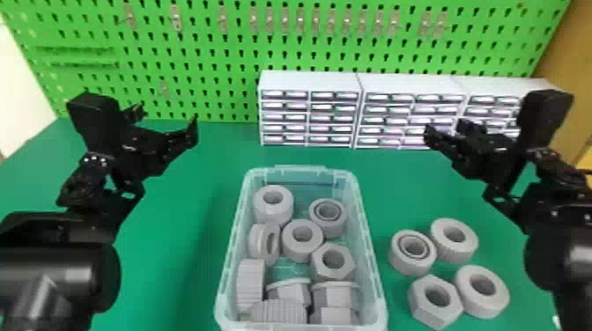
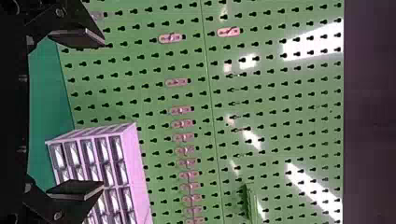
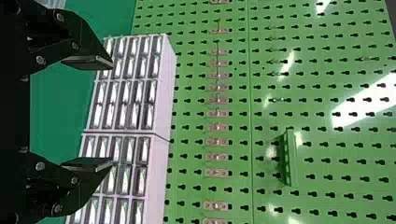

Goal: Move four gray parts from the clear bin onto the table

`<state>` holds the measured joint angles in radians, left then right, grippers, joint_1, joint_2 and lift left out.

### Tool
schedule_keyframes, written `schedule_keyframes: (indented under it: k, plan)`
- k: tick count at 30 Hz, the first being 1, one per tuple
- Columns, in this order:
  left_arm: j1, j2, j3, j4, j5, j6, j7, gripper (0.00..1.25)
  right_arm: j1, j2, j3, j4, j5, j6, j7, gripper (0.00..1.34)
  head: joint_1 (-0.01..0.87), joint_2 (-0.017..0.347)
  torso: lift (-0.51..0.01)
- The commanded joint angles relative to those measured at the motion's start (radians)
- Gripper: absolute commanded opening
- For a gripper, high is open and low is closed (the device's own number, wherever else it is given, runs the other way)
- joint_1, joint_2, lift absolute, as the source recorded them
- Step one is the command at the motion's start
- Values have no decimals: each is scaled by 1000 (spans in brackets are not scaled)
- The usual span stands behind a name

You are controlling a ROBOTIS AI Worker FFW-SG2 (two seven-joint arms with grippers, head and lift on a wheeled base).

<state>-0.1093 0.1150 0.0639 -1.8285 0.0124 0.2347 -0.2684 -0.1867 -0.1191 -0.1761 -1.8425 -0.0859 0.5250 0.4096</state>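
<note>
Several gray parts, among them a hex nut (image 1: 333,261) and a round ring (image 1: 273,205), lie inside the clear bin (image 1: 373,281). On the green table right of the bin are several more: a ring with an inner groove (image 1: 412,252), two plain rings, and a hex nut (image 1: 435,302). My left gripper (image 1: 165,121) is raised left of and behind the bin; the left wrist view has the same gripper (image 2: 102,114) with fingers wide apart and nothing between. Up at the right, my right gripper (image 1: 445,127) is also open and holds nothing; its fingers face the drawers in the right wrist view (image 3: 113,113).
White drawer cabinets (image 1: 308,81) line the table's back edge, behind the bin and the right gripper. A green pegboard (image 1: 198,57) with small hooks rises behind them. Green tabletop (image 1: 185,237) stretches between the left arm and the bin.
</note>
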Motion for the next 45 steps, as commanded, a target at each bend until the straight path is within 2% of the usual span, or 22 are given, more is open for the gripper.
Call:
schedule_keyframes:
  k: [1, 20, 45]
  plan:
    - [-1, 0, 4, 0, 0, 0, 0, 1043, -10, -5, 9, 0, 3, -2, -2, 813, 678, 34, -50]
    - [-7, 0, 2, 0, 6, 0, 0, 1042, -17, 1, 9, 0, 6, -3, 0, 816, 678, 34, -50]
    - [-10, -2, -3, 0, 8, 0, 0, 1045, -11, -4, 1, 0, 6, 3, 0, 816, 678, 34, -50]
